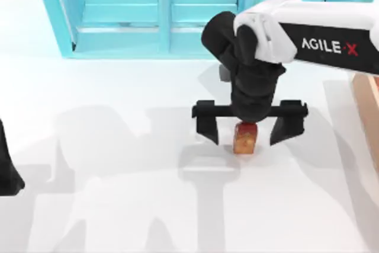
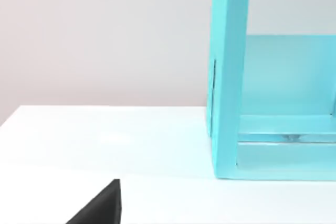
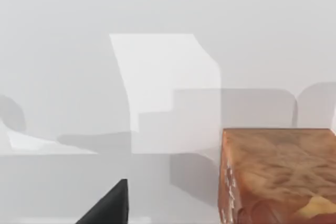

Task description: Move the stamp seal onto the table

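Observation:
The stamp seal, a small mottled orange-amber block with a red top, stands upright on the white table, a little right of the middle. My right gripper hangs straight above it, open, one black finger on each side and both clear of the block. The right wrist view shows the amber stamp seal close up on the table, with one dark fingertip beside it. My left arm is parked at the table's left edge.
A turquoise shelf unit runs along the back of the table; its end wall fills part of the left wrist view. A tan wooden box sits at the right edge, under the right arm.

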`<act>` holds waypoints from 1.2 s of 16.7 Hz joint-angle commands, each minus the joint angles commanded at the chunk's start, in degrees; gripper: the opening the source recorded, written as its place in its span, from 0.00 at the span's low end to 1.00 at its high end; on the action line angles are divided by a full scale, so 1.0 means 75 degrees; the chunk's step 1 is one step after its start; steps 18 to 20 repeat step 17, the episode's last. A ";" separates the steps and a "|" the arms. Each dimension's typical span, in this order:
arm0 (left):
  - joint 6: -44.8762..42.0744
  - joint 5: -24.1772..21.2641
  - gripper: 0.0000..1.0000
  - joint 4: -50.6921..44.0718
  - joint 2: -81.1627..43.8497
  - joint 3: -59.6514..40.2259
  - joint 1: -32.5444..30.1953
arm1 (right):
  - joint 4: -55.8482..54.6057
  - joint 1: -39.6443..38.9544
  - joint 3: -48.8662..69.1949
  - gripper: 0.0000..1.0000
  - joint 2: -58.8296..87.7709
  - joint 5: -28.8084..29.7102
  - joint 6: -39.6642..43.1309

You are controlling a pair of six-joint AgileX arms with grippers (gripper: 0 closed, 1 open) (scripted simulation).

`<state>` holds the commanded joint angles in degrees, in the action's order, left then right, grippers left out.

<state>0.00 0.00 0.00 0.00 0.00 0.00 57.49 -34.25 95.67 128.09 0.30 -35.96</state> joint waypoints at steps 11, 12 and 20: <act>0.0000 0.0000 1.00 0.0000 0.0000 0.0000 0.0000 | 0.3121 0.0019 0.3050 1.00 -0.0085 -0.0057 -0.0029; 0.0000 0.0000 1.00 0.0000 0.0000 0.0000 0.0000 | 0.3497 0.0021 0.3381 1.00 -0.0099 -0.0046 -0.0021; 0.0000 0.0000 1.00 0.0000 0.0000 0.0000 0.0000 | 0.4479 0.0032 0.4301 1.00 -0.0178 -0.0002 0.0034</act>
